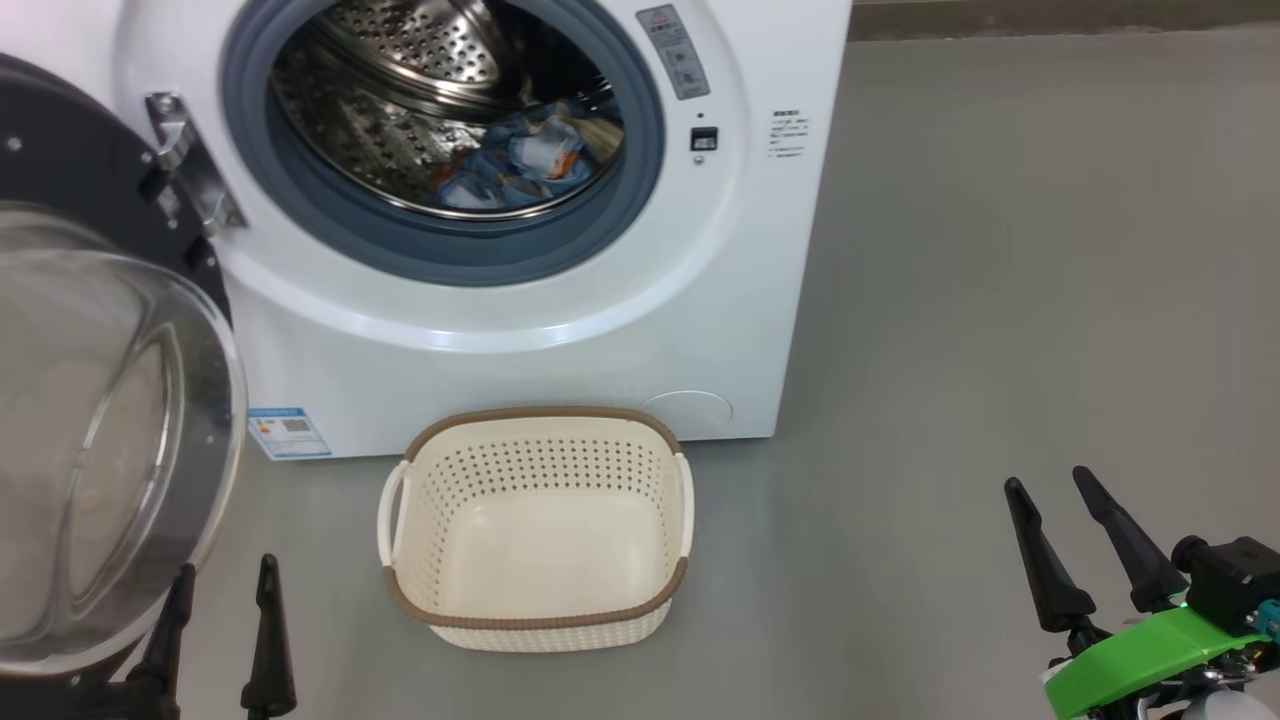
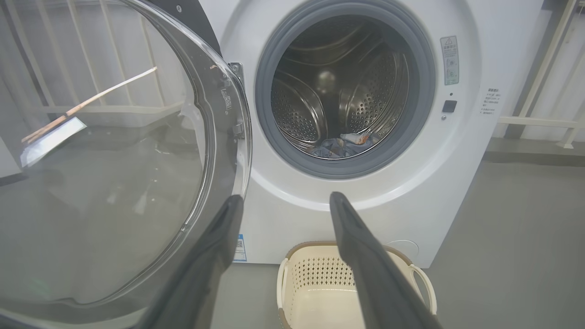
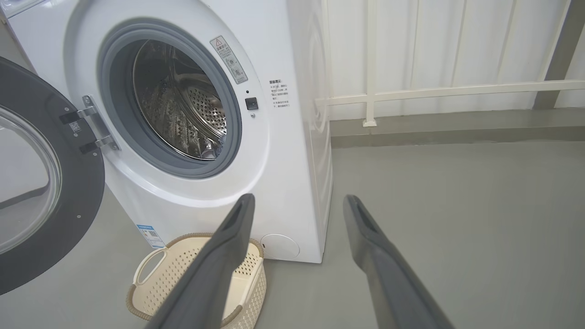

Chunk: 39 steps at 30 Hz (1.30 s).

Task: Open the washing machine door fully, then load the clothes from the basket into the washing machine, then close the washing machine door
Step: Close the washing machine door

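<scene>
Left gripper (image 1: 226, 565): jaws wide, empty. The washing machine door (image 1: 110, 440) stands open just to its left, glass bowl close by the outer finger, hinge edge further ahead. Basket (image 1: 540, 412), empty, ahead-right. Clothes (image 1: 520, 165) lie beyond, in the washing machine (image 1: 500, 350) drum. Right gripper (image 1: 1047, 480): wide, empty, well apart from the door. Judgement: the left arm is nearer for closing.

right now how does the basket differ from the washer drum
The basket is cream plastic; the drum is shiny steel. The basket is empty; the drum holds the clothes. The basket opens upward on the floor; the drum opens forward. Both have perforated walls.
</scene>
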### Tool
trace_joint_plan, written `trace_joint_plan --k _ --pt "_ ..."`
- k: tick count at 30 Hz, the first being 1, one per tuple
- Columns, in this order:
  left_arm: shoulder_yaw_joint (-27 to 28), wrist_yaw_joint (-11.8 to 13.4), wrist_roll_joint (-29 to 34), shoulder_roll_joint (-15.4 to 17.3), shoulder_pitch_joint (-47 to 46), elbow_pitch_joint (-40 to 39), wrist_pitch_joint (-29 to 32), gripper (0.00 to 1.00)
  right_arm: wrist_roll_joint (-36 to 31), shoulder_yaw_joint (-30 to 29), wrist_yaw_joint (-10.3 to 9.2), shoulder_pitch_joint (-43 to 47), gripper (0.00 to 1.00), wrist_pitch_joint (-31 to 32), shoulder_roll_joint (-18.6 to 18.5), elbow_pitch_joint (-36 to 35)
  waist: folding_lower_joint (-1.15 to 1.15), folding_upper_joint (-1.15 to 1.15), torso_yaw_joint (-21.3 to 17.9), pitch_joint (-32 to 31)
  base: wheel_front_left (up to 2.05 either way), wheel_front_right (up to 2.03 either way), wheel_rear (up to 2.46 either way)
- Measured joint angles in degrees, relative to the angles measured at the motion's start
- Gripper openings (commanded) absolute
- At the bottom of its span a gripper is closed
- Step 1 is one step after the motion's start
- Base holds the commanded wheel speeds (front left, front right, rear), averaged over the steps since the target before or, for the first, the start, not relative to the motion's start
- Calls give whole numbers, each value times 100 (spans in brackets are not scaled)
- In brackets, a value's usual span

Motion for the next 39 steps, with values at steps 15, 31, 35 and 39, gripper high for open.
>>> trace_joint_plan --k 15,31,35,39 --pt "-22 96 -107 -12 250 -143 0 100 -10 516 0 -22 100 1 -18 -10 0 0 835 7 0 0 0" --pt "30 266 -187 -18 459 -326 0 100 -7 956 0 -175 100 1 8 14 0 0 1858 0 0 0 0" --pt "49 313 -219 -19 459 -352 0 100 -7 977 0 -279 100 1 2 15 0 0 2095 16 0 0 0" --pt "54 339 -293 -19 460 -361 0 100 -7 988 0 -283 100 1 0 19 0 0 2299 23 0 0 0"
